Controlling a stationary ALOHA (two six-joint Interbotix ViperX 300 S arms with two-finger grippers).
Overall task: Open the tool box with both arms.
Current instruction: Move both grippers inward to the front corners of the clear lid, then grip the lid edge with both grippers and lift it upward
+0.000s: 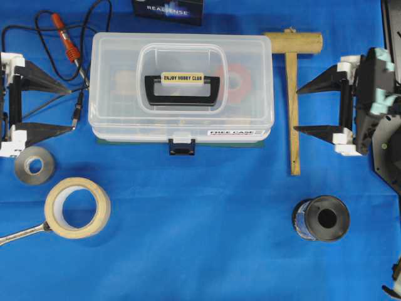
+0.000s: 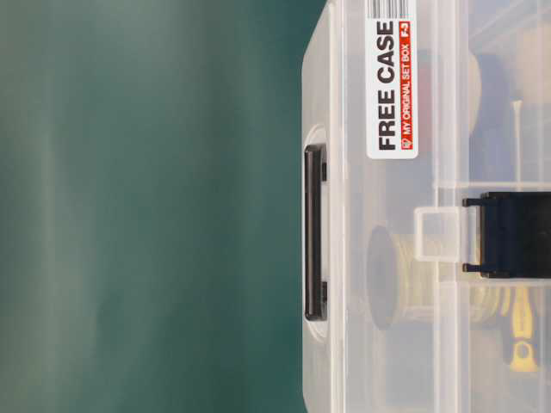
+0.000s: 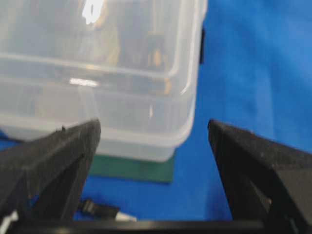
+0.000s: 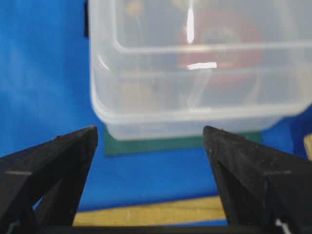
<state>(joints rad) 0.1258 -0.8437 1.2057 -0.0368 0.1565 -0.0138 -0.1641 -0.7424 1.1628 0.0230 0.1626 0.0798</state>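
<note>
While I watch the overhead feed, nearest the bottom edge: tape roll [image 1: 78,207] at lower left with a wrench [image 1: 24,233] touching its left side, a grey roll [image 1: 34,165] just above it, a black spool [image 1: 321,218] at lower right, all on the blue tabletop [image 1: 200,251].

Box [image 1: 182,88] sits mid-tabletop, lid closed, on a green mat [image 1: 262,145] that shows along its front edge. Dark latch [image 1: 182,147] at the front centre, white sticker [image 1: 229,132] to its right, black handle [image 1: 183,89] flat in the lid recess. Red ring visible through the plastic.

Left pincer [image 1: 71,108] is released, fingers wide apart, pointing at the box's left end, not touching. Left wrist view: box corner ahead between the tips, gap clear. Right pincer [image 1: 296,109] is likewise released and spread, aimed at the right end, with a wooden mallet [image 1: 292,75] lying between it and the box. Neither holds anything.

Further back: red probe with black leads [image 1: 62,31] at upper left, dark carton [image 1: 168,9] behind the box.
</note>
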